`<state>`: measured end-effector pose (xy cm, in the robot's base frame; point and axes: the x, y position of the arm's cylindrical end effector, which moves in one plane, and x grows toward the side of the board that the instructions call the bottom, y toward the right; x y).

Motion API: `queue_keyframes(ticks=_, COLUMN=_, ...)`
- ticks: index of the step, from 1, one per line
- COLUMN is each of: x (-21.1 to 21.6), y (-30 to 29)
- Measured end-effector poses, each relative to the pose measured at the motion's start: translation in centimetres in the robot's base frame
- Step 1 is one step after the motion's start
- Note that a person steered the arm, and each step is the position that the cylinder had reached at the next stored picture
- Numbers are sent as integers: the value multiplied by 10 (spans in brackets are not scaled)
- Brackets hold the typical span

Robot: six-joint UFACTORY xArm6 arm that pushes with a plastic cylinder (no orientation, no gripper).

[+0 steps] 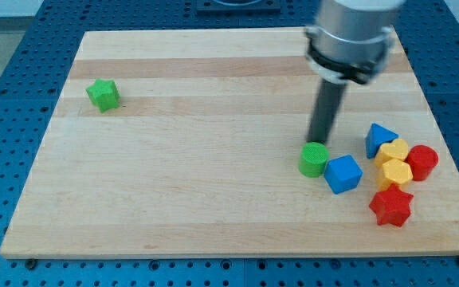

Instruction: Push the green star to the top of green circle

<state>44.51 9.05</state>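
The green star [103,94] lies near the view's upper left of the wooden board [213,199]. The green circle [314,159] sits right of centre, far from the star. My tip [319,142] stands just behind the green circle's top edge, touching or nearly touching it. The dark rod rises from there to the grey arm at the view's top.
A blue cube [343,173] touches the green circle's right side. Further right are a blue triangle-like block [379,139], a yellow heart, a yellow hexagon, a red circle [423,162] and a red star [391,206], clustered near the board's right edge.
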Motion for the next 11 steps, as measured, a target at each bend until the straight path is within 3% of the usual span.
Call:
queue_keyframes(ticks=3, x=-158, y=-265)
queue_keyframes(ticks=4, x=-114, y=-327)
queue_keyframes(ticks=6, x=-32, y=-308)
queue_keyframes(ticks=8, x=36, y=-347)
queue_keyframes(ticks=9, x=37, y=-298)
queue_keyframes(ticks=11, x=-4, y=-229)
